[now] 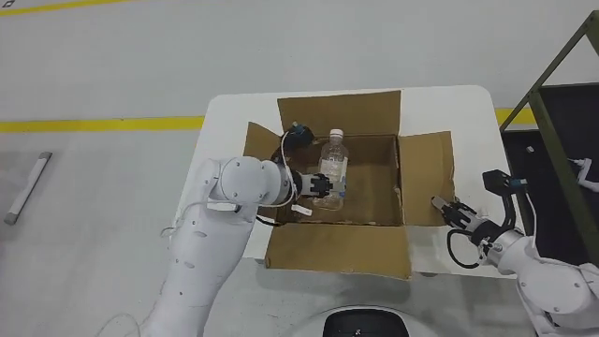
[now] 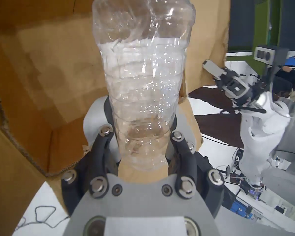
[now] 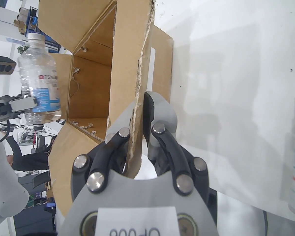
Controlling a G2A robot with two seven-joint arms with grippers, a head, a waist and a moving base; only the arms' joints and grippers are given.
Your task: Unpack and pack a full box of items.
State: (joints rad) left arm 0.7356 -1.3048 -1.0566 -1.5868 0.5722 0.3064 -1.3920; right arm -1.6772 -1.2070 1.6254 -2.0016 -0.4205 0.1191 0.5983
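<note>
1. The left tool was closed on the lower part of a clear water bottle with a white cap.
2. The bottle was held over the left half of the open cardboard box.
3. The box stood on the white counter, with all four of its flaps folded outward.
4. The right tool was clamped on the edge of the box's right flap, with one finger on each face of the cardboard.

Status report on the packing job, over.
Left gripper shut on the bottle, upright over the open box. Right gripper shut on the side flap. Nothing seen in the way.
</note>
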